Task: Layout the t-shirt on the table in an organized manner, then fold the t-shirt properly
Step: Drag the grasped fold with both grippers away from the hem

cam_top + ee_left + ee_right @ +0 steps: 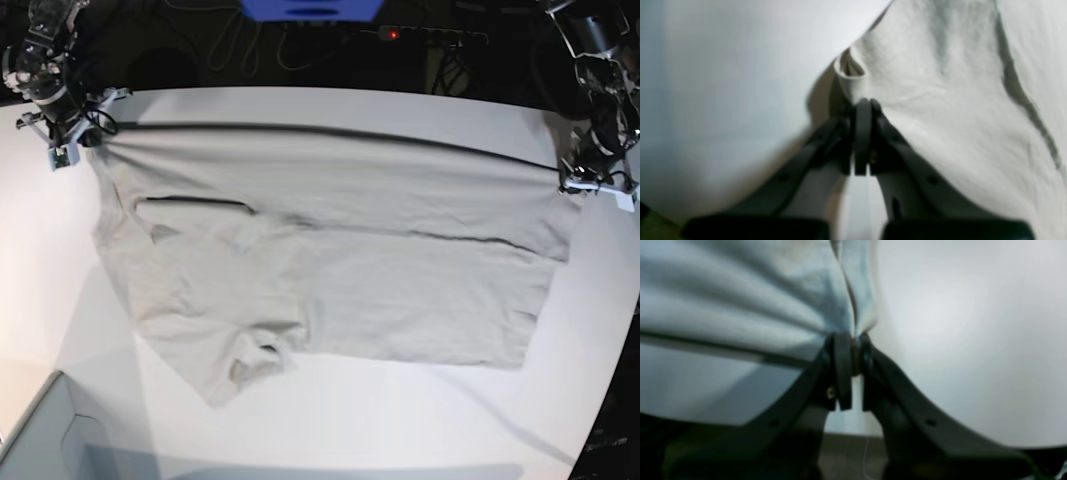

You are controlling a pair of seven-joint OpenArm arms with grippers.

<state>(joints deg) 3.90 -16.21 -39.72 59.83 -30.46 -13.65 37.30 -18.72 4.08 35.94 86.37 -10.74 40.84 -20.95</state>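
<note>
From my remote station I see the t-shirt spread across the white bench, its long axis running side to side in the base view, a sleeve flap pointing toward the near edge. The far edge is pulled into a taut line between my two arms. The left gripper is clamped on a pinched fold of cloth at the base view's right end; the right gripper is likewise closed on fabric at the opposite corner. A pale grey box corner sits at the lower left.
</note>
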